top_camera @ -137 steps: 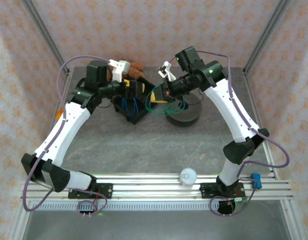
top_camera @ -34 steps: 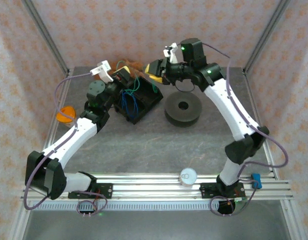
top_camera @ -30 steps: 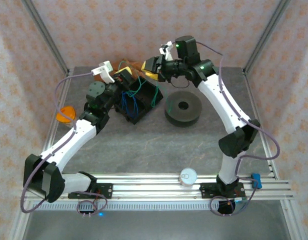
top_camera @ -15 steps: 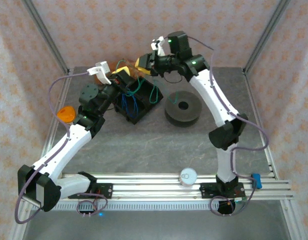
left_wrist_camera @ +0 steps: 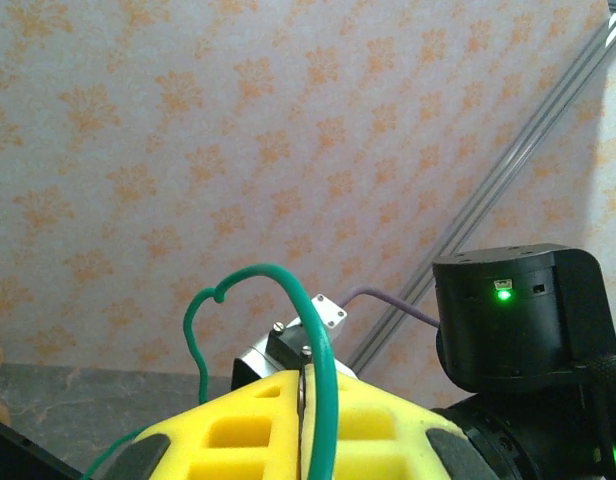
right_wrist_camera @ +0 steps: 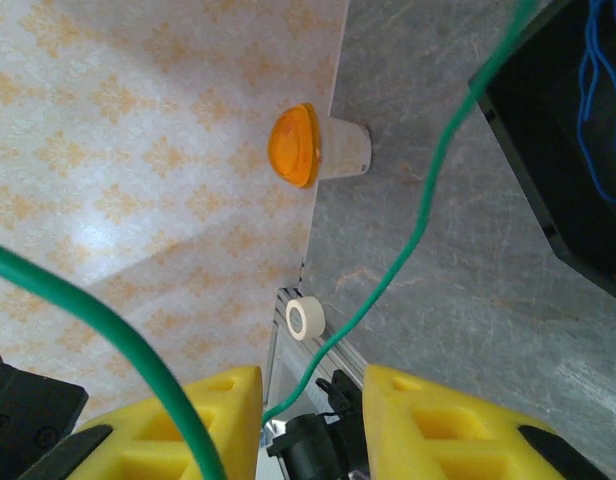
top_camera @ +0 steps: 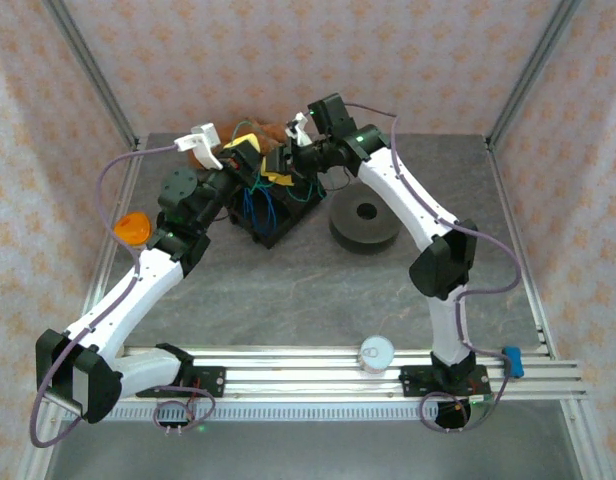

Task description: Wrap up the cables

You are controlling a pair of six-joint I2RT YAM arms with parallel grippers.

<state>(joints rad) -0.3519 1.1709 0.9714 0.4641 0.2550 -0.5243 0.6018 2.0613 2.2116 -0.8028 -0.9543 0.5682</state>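
Left gripper (left_wrist_camera: 303, 388) jaws are clamped tight on the green cable (left_wrist_camera: 263, 268), which is squeezed right in the seam between the yellow fingers (left_wrist_camera: 238, 430). From there the cable is arched up in a loop above the fingertips. The right gripper (right_wrist_camera: 313, 400) jaws are parted, with a clear but fairly narrow gap. One strand of the green cable is threaded through that gap without being pinched, and another strand is draped across the left-hand finger in the right wrist view.

Both grippers are held up over the far side of the black box (top_camera: 291, 215), close together and almost tip to tip. The box is parked on the worktop (top_camera: 288, 290) toward the far edge, a bit left of the middle. The blue cable (top_camera: 260, 212) is bundled loosely inside it, and the green one is trailed down toward the box too.

A grey spool (top_camera: 385, 226) is sat just right of the box, apart from it. An orange-capped cup (top_camera: 133, 228) is stood upright by the left edge. A white roll (top_camera: 376, 352) is perched on the rails at the near edge. Something brown and furry (top_camera: 268, 131) can be made out behind the grippers at the far edge.
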